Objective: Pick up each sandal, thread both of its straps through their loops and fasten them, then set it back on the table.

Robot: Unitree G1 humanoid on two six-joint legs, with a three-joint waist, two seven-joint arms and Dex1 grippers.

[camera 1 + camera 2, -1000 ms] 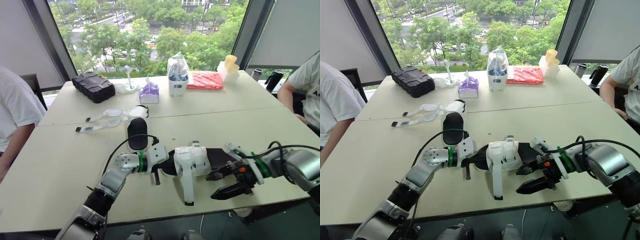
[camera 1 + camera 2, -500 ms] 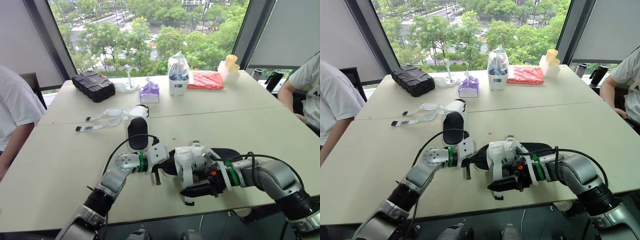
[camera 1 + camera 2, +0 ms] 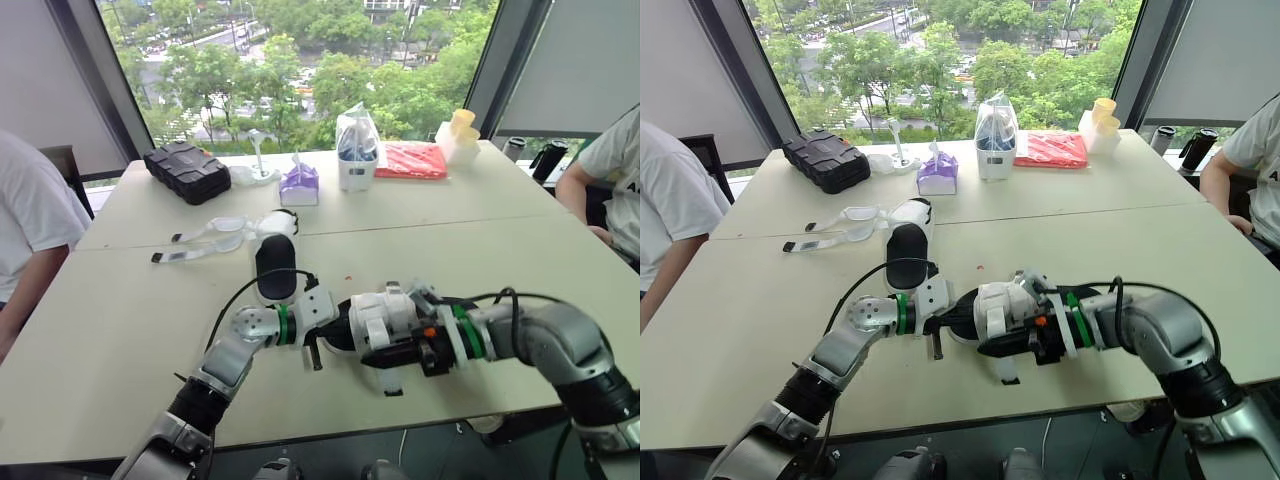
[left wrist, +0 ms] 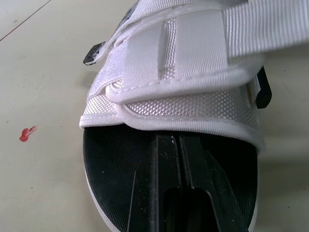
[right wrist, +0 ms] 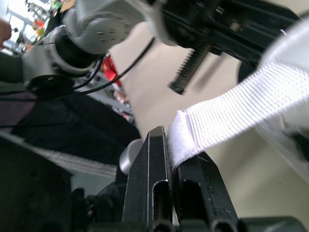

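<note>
Sandal (image 3: pixel 385 312) lies close to the table's (image 3: pixel 120 380) front edge. Nearest us, the right gripper (image 3: pixel 378 360) pinches its loose strap (image 5: pixel 231 104) tight near the end. We judge that hold thin: a hard tug could slide the webbing out, or drag the sandal off the edge. Just behind, the left gripper (image 3: pixel 322 325) has its fingers drawn together along the black footbed (pinning, we think, not clamping), so the sandal may swivel when the strap is pulled. Farther back lies the other sandal (image 3: pixel 275 262), its straps (image 3: pixel 205 240) splayed, close behind the left arm.
</note>
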